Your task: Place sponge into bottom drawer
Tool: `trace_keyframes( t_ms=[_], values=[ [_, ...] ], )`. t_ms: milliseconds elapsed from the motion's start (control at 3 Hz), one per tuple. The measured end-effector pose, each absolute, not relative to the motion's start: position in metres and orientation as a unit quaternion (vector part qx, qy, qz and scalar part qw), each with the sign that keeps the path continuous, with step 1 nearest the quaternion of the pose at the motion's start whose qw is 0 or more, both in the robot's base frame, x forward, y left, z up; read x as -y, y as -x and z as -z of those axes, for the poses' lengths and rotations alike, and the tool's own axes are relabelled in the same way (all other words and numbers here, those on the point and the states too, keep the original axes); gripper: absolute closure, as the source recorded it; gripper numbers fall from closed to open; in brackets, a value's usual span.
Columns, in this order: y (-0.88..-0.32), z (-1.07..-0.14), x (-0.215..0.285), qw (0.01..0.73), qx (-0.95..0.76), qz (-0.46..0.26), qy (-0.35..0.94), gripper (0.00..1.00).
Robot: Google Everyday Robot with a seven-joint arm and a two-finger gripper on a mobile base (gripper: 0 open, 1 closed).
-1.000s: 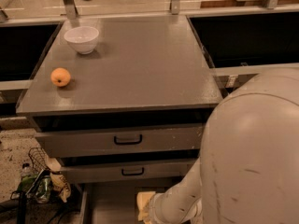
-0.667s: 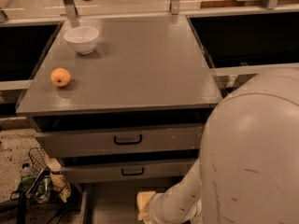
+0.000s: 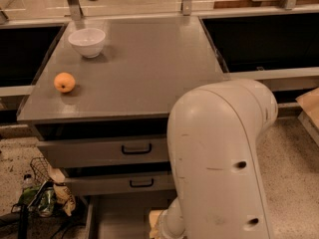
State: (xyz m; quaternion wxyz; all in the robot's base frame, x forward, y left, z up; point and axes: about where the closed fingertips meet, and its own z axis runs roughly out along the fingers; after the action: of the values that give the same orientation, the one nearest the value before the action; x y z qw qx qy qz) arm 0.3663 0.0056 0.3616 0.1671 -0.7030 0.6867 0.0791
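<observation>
Kitchen-style lab, grey counter [image 3: 149, 68] w/ drawers [image 3: 99, 153], bowl [image 3: 87, 41], fruit [image 3: 65, 82], end effector [image 3: 158, 229] at bottom drawer [image 3: 119, 218]

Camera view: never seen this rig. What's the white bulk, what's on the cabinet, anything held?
One camera, looking down from above; its mount is unknown. The white bulk is the robot's single arm, reaching down in front of a grey cabinet. On top sit a white bowl and an orange fruit. The bottom drawer is pulled open. The gripper is at the arm's low end over that drawer, mostly hidden, right by a pale yellow sponge. Whether it holds the sponge cannot be told.
</observation>
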Motion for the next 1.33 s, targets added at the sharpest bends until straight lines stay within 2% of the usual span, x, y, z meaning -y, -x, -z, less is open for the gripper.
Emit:
trace_keyframes(
  t_ms=[1333],
  values=[
    [-0.387, -0.310, -0.008, 0.164, -0.709, -0.049, 0.684, 1.00]
  ],
)
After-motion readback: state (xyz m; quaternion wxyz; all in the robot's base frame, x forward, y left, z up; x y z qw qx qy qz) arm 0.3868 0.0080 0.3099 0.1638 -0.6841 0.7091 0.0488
